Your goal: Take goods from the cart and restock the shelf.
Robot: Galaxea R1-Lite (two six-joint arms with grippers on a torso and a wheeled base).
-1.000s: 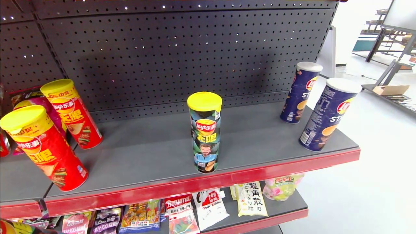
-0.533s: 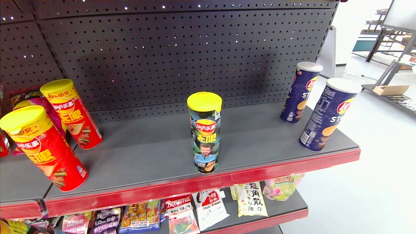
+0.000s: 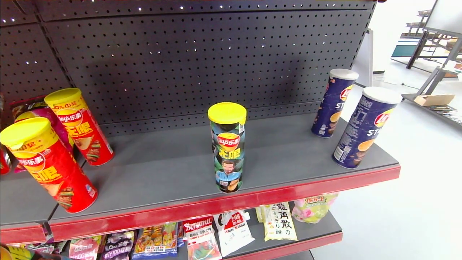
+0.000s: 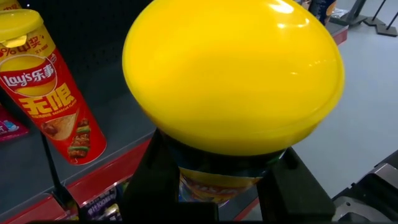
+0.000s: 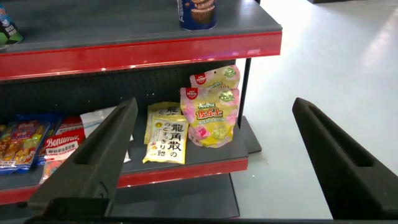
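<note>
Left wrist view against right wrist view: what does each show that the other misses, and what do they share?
Left wrist only: the yellow-lidded can gripped by the left gripper, and a red can on the upper shelf. Right wrist only: the open right gripper and yellow snack bags on the lower shelf. Both: the upper shelf's red front edge.

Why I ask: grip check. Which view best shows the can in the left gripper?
Left wrist view: the yellow-lidded can sits large between the left gripper's fingers. The head view catches only a sliver at its lower edge.
</note>
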